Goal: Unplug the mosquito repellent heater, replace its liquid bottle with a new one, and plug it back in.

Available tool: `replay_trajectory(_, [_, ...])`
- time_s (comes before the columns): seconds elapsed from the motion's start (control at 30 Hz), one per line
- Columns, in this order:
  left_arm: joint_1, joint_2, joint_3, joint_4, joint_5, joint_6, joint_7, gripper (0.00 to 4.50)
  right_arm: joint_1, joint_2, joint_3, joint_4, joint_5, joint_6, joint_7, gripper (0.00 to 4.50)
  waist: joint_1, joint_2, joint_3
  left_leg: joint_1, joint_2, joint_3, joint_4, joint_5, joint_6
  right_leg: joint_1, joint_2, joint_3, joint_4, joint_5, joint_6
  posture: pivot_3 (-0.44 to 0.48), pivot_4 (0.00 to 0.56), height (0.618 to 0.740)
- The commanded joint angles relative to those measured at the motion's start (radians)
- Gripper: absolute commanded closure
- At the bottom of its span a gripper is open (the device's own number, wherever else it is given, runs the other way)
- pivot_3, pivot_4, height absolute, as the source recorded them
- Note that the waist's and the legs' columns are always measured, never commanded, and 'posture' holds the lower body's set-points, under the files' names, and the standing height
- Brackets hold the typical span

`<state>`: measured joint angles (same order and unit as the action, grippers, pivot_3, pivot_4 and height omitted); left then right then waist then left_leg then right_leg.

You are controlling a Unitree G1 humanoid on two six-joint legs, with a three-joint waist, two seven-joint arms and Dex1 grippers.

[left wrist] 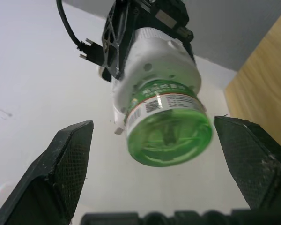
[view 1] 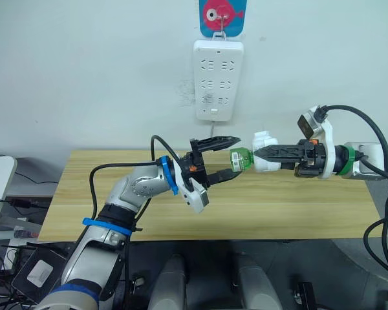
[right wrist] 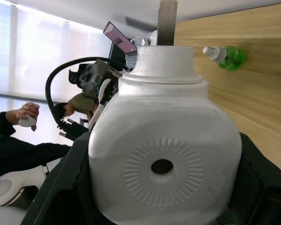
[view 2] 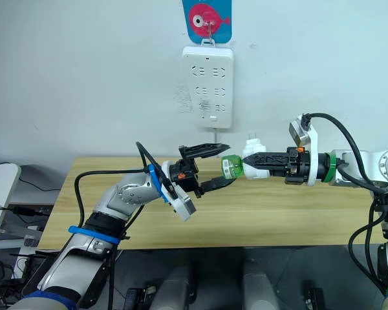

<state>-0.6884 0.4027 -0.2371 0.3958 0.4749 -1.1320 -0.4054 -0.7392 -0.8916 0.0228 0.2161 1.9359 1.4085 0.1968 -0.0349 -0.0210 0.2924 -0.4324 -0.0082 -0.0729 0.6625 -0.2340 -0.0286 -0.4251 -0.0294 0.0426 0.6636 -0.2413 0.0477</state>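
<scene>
My right gripper (view 1: pixel 264 155) is shut on the white mosquito repellent heater (view 1: pixel 267 159), holding it sideways above the table. A green liquid bottle (view 1: pixel 240 159) sticks out of the heater toward my left arm. My left gripper (view 1: pixel 227 157) is open, one finger above the bottle's free end and one below it. In the left wrist view the bottle (left wrist: pixel 168 126) hangs between the two fingers (left wrist: pixel 61 164) with a gap on each side. A second green bottle (right wrist: pixel 227 57) with a white cap stands on the wooden table in the right wrist view.
A white multi-socket power strip (view 1: pixel 218 81) hangs on the wall above the wooden table (view 1: pixel 258 210). Black cables trail from both arms. A person's hand (right wrist: pixel 25 115) holding a controller shows in the right wrist view's background.
</scene>
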Motion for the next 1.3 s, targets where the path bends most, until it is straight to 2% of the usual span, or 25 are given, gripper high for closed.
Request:
replay_trajectory(0.03, [-0.019,0.006,-0.025,0.007,0.005,-0.04,0.035,0.59,-0.015,-0.009,-0.028,-0.031,0.036,0.004,0.016,1.49,0.0,0.0,0.0,0.0,0.0,0.0,0.0,0.0,0.0,0.0,0.0,0.0,0.0,0.0,0.0,-0.084,0.287,0.74])
replay_trajectory(0.2, [-0.029,0.024,-0.046,0.031,0.001,-0.049,0.049,2.12,-0.011,-0.013,-0.027,-0.032,0.036,0.007,0.018,1.49,-0.001,0.0,0.0,0.0,0.0,0.0,0.0,0.0,0.0,0.0,0.0,0.0,0.0,0.0,0.0,-0.088,0.285,0.74])
replay_trajectory(0.23, [-0.032,0.026,-0.05,0.037,-0.008,-0.044,0.048,2.24,-0.012,-0.012,-0.026,-0.032,0.036,0.007,0.018,1.49,-0.002,0.0,0.0,0.0,0.0,0.0,0.0,0.0,0.0,0.0,0.0,0.0,0.0,0.0,0.0,-0.088,0.282,0.74])
replay_trajectory(0.33, [-0.04,0.028,-0.07,0.047,-0.035,-0.024,0.033,2.24,-0.011,-0.012,-0.026,-0.036,0.036,0.007,0.02,1.49,-0.002,0.0,0.0,0.0,0.0,-0.001,0.0,0.0,0.0,0.0,0.0,0.0,0.0,0.0,0.0,-0.087,0.28,0.74])
replay_trajectory(0.43, [-0.039,0.028,-0.11,0.046,-0.139,0.034,-0.031,2.24,-0.008,-0.014,-0.027,-0.039,0.036,0.011,0.03,1.49,-0.002,0.0,0.0,0.0,0.0,-0.001,0.0,0.0,0.0,0.0,0.0,0.0,0.0,0.0,0.0,-0.084,0.281,0.74])
replay_trajectory(0.5, [-0.038,0.038,-0.157,0.019,-0.283,0.064,-0.113,2.24,-0.007,-0.02,-0.024,-0.043,0.036,0.018,0.041,1.49,-0.002,0.0,0.0,0.0,0.0,-0.001,0.0,0.0,0.0,0.0,0.0,-0.001,0.0,0.0,0.0,-0.08,0.279,0.74])
replay_trajectory(0.53, [-0.037,0.046,-0.184,-0.019,-0.401,0.1,-0.175,2.24,-0.004,-0.027,-0.021,-0.049,0.036,0.022,0.045,1.49,-0.002,0.0,0.0,0.0,0.0,-0.001,0.0,0.0,0.0,0.0,0.0,-0.001,0.0,0.0,0.0,-0.08,0.279,0.74])
replay_trajectory(0.6, [-0.029,0.063,-0.226,-0.131,-0.66,0.259,-0.34,2.24,0.003,-0.042,-0.021,-0.069,0.014,0.038,0.066,1.49,-0.003,0.0,0.0,0.0,0.0,-0.002,0.0,0.0,0.0,0.0,0.0,-0.001,0.0,0.0,0.0,-0.079,0.277,0.74])
replay_trajectory(0.63, [-0.025,0.072,-0.23,-0.197,-0.784,0.395,-0.419,2.24,0.007,-0.047,-0.023,-0.079,0.002,0.044,0.08,1.49,-0.004,0.0,0.0,0.0,0.0,-0.002,0.0,0.0,0.0,0.0,0.0,-0.001,0.0,0.0,0.0,-0.079,0.277,0.74])
replay_trajectory(0.73, [-0.06,0.116,-0.187,-0.364,-1.163,1.013,-0.525,2.24,0.008,-0.06,-0.023,-0.086,-0.008,0.051,0.115,1.49,-0.006,0.0,0.0,0.0,0.0,-0.006,0.0,0.0,0.0,0.0,0.0,-0.001,0.0,0.0,0.0,-0.076,0.274,0.74])
replay_trajectory(0.77, [-0.076,0.126,-0.169,-0.387,-1.234,1.15,-0.534,2.24,0.008,-0.062,-0.025,-0.088,-0.018,0.056,0.129,1.49,-0.007,0.0,0.0,0.0,0.0,-0.007,0.0,0.0,0.0,0.0,0.001,-0.001,0.0,0.0,0.0,-0.07,0.27,0.74])
replay_trajectory(0.8, [-0.098,0.135,-0.147,-0.39,-1.313,1.31,-0.517,2.24,0.008,-0.064,-0.027,-0.091,-0.026,0.061,0.143,1.49,-0.008,0.0,0.0,0.0,0.0,-0.008,0.001,0.0,0.0,0.001,0.001,-0.001,0.0,0.0,0.0,-0.065,0.267,0.74])
replay_trajectory(0.87, [-0.193,0.176,-0.07,-0.267,-1.707,1.857,-0.498,2.24,0.004,-0.062,-0.027,-0.091,-0.04,0.07,0.172,1.49,-0.011,0.0,0.0,0.0,0.001,-0.008,0.001,0.0,0.0,0.001,0.003,-0.002,0.001,0.0,0.0,-0.065,0.263,0.74])
replay_trajectory(0.9, [-0.234,0.174,-0.02,-0.174,-1.867,2.054,-0.477,2.24,0.001,-0.06,-0.026,-0.088,-0.048,0.07,0.18,1.49,-0.015,0.0,0.0,0.0,0.001,-0.009,0.002,0.0,0.0,0.001,0.004,-0.002,0.001,-0.001,0.001,-0.065,0.263,0.74])
replay_trajectory(0.93, [-0.267,0.16,0.024,-0.071,-1.965,2.191,-0.455,2.24,-0.004,-0.057,-0.024,-0.084,-0.054,0.069,0.187,1.49,-0.02,0.0,0.0,0.0,0.001,-0.008,0.002,0.0,0.0,0.001,0.005,-0.003,0.001,-0.001,0.001,-0.065,0.263,0.74])
replay_trajectory(1.0, [-0.284,0.141,0.072,0.008,-2.002,2.307,-0.439,2.24,-0.012,-0.054,-0.023,-0.08,-0.062,0.069,0.196,1.49,-0.031,0.0,0.0,0.0,0.002,-0.008,0.001,0.0,0.0,0.0,0.006,-0.003,0.001,-0.003,0.004,-0.065,0.263,0.74])
replay_trajectory(1.1, [-0.236,0.142,0.104,-0.051,-2.032,2.437,-0.439,2.24,-0.017,-0.061,-0.021,-0.074,-0.043,0.06,0.19,1.49,-0.046,0.0,0.0,0.0,0.002,-0.005,0.0,-0.001,0.001,-0.001,0.006,-0.003,0.001,-0.002,0.002,-0.087,0.267,0.74])
replay_trajectory(1.3, [-0.159,0.109,0.193,-0.102,-2.054,2.538,-0.353,2.24,0.009,-0.089,-0.015,-0.093,-0.013,0.044,0.183,1.49,-0.048,0.0,0.0,0.0,0.002,-0.004,0.0,0.0,0.001,-0.002,0.005,-0.001,0.003,-0.003,0.0,-0.093,0.273,0.74])
